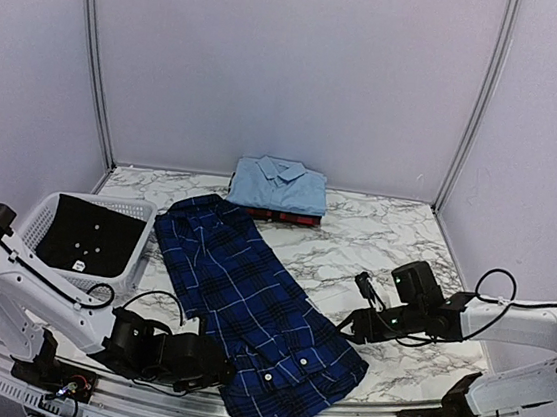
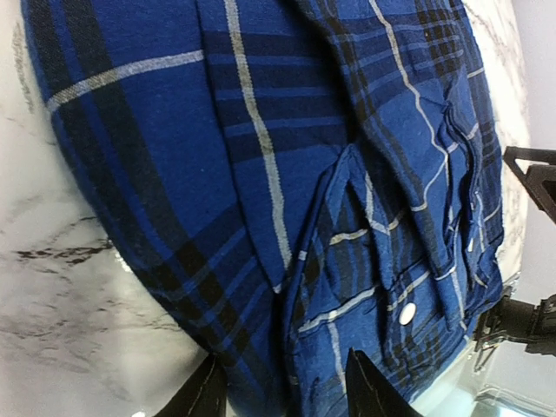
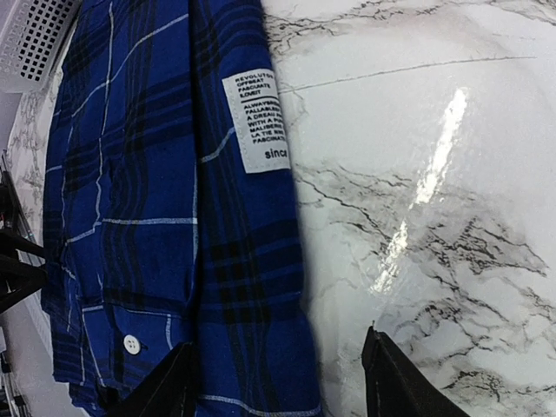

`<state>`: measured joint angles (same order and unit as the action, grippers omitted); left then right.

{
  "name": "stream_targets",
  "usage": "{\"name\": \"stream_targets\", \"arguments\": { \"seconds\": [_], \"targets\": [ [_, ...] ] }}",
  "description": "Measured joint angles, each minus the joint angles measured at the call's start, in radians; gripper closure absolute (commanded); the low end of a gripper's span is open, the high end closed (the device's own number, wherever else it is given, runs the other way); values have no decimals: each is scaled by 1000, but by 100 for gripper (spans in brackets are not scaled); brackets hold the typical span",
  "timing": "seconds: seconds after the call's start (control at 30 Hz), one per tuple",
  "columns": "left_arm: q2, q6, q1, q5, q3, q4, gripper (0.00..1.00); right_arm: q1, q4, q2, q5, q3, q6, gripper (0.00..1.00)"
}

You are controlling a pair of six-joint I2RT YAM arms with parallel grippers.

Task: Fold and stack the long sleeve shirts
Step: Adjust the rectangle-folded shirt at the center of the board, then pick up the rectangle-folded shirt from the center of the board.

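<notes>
The navy plaid shirt (image 1: 248,296) lies folded into a long strip, running diagonally from the back left of the table to the near edge. In the left wrist view its sleeve cuff and a white button show (image 2: 174,130). My left gripper (image 1: 225,372) (image 2: 287,395) sits at the strip's near-left edge, open, its fingers apart just over the cloth. My right gripper (image 1: 356,303) (image 3: 278,382) is open at the strip's right edge, one finger over the shirt (image 3: 148,174) and the other over bare marble. A folded light blue shirt (image 1: 280,182) rests on a folded red-and-black plaid shirt (image 1: 283,215) at the back.
A white slotted basket (image 1: 52,205) (image 3: 39,35) stands at the left with a black garment (image 1: 90,232) inside. A white care label (image 3: 256,122) shows on the navy shirt's edge. Marble table top (image 1: 395,242) lies between the strip and the right wall.
</notes>
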<state>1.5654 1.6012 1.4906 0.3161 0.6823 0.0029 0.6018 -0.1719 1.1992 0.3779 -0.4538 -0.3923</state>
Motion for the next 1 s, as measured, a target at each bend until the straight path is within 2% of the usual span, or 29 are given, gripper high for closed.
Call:
{"name": "stream_targets", "arguments": {
  "seconds": [0.23,0.43,0.5,0.67,0.77,1.0],
  "targets": [
    [37,12,0,-14,14,66,54,0,47,49,28,6,1,37],
    [77,12,0,-39,49,83,64,0,89,86,46,19,5,38],
    [82,11,0,-46,52,83,68,0,107,98,48,19,7,42],
    [91,2,0,-63,56,79,82,7,124,113,47,19,12,59],
    [91,-2,0,-75,56,67,85,17,106,107,43,19,8,64],
    [5,-16,0,-90,15,-10,86,106,68,10,43,52,-54,67]
  ]
}}
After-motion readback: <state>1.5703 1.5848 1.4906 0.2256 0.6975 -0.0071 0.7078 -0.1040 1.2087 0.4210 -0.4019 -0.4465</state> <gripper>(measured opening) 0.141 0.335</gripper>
